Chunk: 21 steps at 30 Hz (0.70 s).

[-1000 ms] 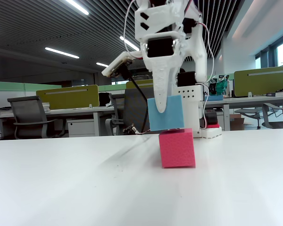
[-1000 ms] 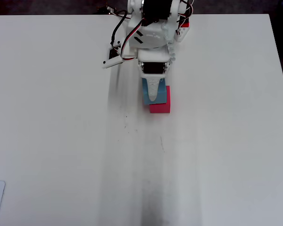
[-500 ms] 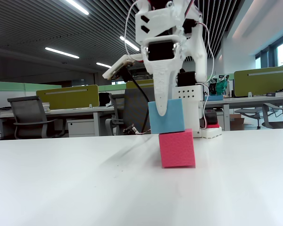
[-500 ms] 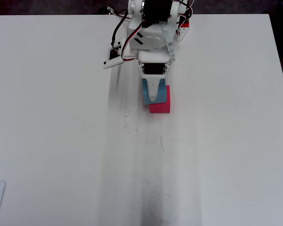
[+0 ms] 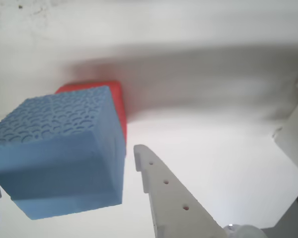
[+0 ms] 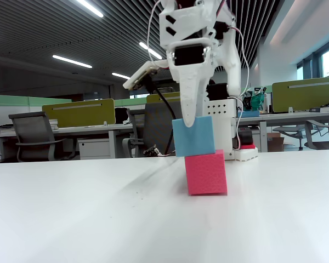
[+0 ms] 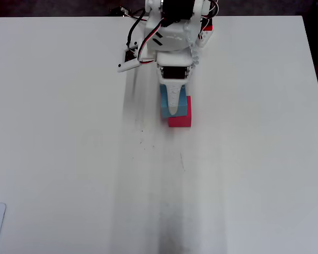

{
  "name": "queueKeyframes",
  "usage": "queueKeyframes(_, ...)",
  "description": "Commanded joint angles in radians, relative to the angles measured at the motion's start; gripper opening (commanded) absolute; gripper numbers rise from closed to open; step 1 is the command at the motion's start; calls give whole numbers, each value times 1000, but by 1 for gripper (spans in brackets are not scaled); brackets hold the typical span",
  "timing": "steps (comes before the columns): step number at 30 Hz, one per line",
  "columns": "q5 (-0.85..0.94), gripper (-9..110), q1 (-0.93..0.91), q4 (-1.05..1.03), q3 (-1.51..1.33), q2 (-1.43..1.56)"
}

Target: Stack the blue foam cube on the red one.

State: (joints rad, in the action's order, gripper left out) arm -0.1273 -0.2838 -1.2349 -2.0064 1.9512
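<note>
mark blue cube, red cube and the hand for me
blue foam cube (image 6: 194,137), fixed view, front face
red cube (image 6: 206,174), fixed view, front face
hand (image 5: 69,198), wrist view, between its fingertips

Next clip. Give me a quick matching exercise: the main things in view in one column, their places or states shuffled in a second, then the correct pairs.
Things:
1. blue foam cube
2. red cube
3. gripper
4. table

States:
A. open, finger tip at the top cube's upper edge
B. white, carries the stack
C. bottom of the stack, resting on the table
D. on top, offset to the left in the fixed view

Pairs: 1-D, 2-C, 3-A, 4-B
</note>
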Motion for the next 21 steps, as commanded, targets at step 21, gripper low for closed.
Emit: queueKeyframes(21, -26, 25, 20, 98, -212, 661)
